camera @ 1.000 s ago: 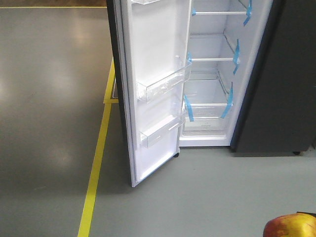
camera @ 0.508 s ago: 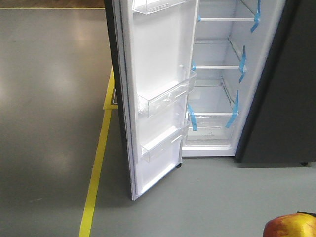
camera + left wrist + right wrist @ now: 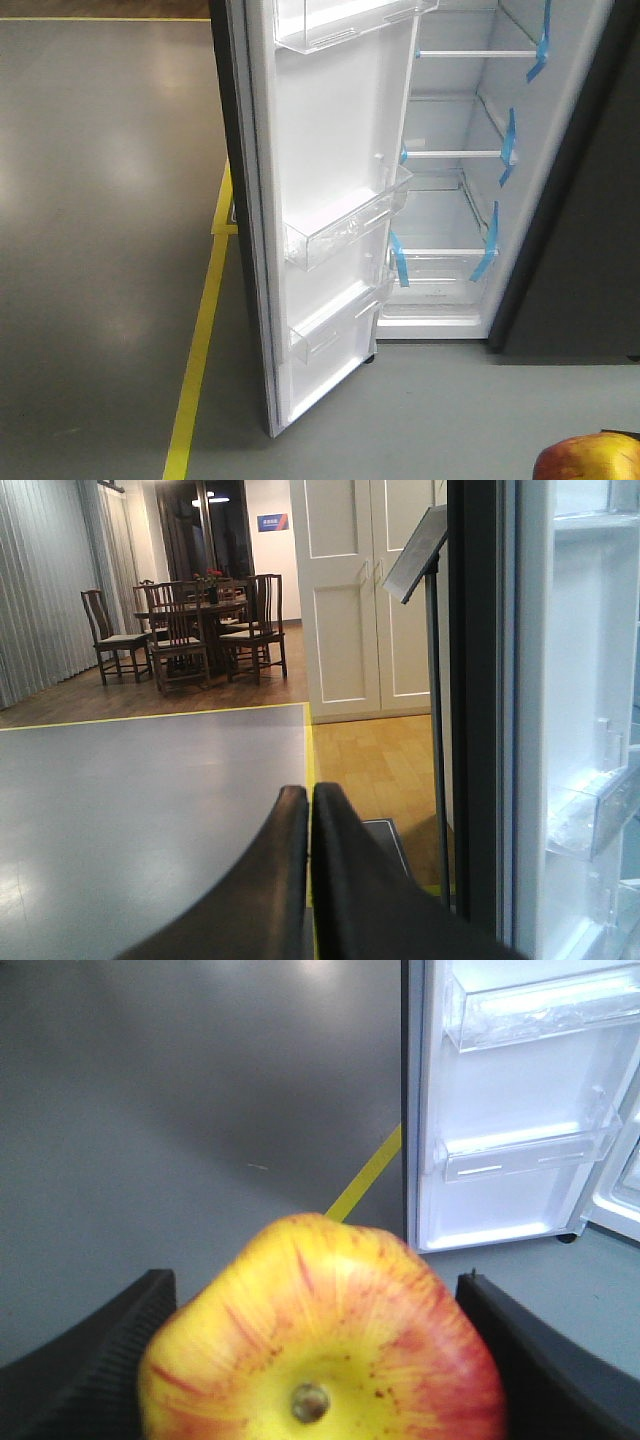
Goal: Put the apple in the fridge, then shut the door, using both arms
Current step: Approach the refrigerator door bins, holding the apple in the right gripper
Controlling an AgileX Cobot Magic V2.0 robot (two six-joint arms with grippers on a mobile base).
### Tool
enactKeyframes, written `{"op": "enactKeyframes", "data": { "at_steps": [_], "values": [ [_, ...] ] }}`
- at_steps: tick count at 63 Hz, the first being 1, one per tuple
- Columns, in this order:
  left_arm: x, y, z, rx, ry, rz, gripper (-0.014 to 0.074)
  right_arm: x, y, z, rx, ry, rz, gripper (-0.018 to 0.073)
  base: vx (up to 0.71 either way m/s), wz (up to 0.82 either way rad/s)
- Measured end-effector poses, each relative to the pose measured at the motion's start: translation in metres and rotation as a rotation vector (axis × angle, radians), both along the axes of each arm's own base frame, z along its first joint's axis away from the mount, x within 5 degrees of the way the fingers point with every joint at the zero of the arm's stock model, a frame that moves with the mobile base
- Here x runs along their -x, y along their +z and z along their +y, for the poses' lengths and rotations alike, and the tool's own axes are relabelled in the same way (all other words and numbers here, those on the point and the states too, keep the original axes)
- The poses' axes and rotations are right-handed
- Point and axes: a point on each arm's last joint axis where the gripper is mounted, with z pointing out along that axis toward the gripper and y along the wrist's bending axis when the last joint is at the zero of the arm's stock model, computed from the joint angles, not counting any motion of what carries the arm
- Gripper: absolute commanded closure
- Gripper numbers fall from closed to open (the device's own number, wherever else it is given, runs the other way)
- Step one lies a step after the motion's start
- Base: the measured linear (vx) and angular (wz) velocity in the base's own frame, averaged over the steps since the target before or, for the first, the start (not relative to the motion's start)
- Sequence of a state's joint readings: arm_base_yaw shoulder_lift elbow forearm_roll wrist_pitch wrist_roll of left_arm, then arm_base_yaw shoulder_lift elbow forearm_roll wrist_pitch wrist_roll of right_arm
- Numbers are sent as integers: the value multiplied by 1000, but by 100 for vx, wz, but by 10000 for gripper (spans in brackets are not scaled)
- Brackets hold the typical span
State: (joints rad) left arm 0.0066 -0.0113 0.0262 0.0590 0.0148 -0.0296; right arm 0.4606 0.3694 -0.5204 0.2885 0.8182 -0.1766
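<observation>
While the apple [image 3: 325, 1335] sits between the two black fingers of the right claw [image 3: 320, 1360], which grips it on both sides, it is not yet inside the fridge [image 3: 450, 200]. It is in front of the fridge and low, near its right side, with open floor [image 3: 100, 200] between. The door [image 3: 330, 150] stands wide open at the left of the fridge, and its clear bins [image 3: 340, 225] point into the opening. The left claw [image 3: 303, 805] is closed with its fingers pressed together and holds nothing; it is outside the fridge, near the outer edge of the door.

In my judgement the risks are these. The apple is round, so it can roll off a glass shelf [image 3: 460, 155] of the fridge if it is released near the front edge. On the way in, the right claw can knock a bin, because the bins narrow the entrance. And if the left claw pushes the door too early, the door can catch the right arm inside the fridge.
</observation>
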Motion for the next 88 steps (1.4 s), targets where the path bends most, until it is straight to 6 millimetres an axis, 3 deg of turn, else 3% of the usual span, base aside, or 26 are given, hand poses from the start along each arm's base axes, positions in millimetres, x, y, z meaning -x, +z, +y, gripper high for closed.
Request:
{"op": "enactKeyframes", "data": {
  "at_steps": [88],
  "values": [
    [0, 0, 0, 0, 0, 0, 603, 0, 0, 0, 0, 0, 1, 183, 15, 0]
  ]
}}
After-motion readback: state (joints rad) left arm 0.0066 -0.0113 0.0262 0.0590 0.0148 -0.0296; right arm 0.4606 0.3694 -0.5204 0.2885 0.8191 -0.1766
